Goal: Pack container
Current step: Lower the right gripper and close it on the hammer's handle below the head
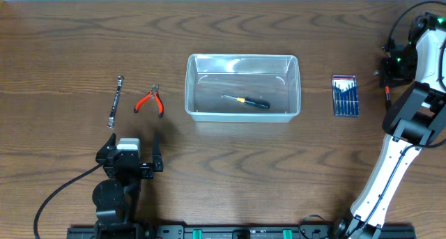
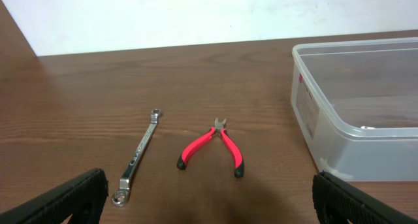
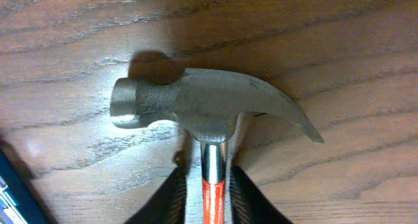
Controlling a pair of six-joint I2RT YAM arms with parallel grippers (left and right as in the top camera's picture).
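The clear plastic container point(image 1: 242, 56) stands mid-table, and a black-and-yellow screwdriver point(image 1: 246, 101) lies inside it. The container's left end also shows in the left wrist view point(image 2: 313, 119). My right gripper point(image 3: 208, 185) is at the table's far right point(image 1: 385, 72), closing around the chrome-and-red shaft of a claw hammer point(image 3: 196, 106) just below its head, close over the wood. The hammer is partly hidden under the arm in the overhead view. My left gripper point(image 2: 209, 208) is wide open and empty, raised at the front left point(image 1: 132, 162), short of the pliers.
Red-handled pliers point(image 1: 149, 101) point(image 2: 212, 145) and a steel wrench point(image 1: 116, 101) point(image 2: 140, 152) lie left of the container. A blue-and-red screwdriver set case point(image 1: 345, 95) lies between the container and my right arm; its edge shows in the right wrist view point(image 3: 10, 198).
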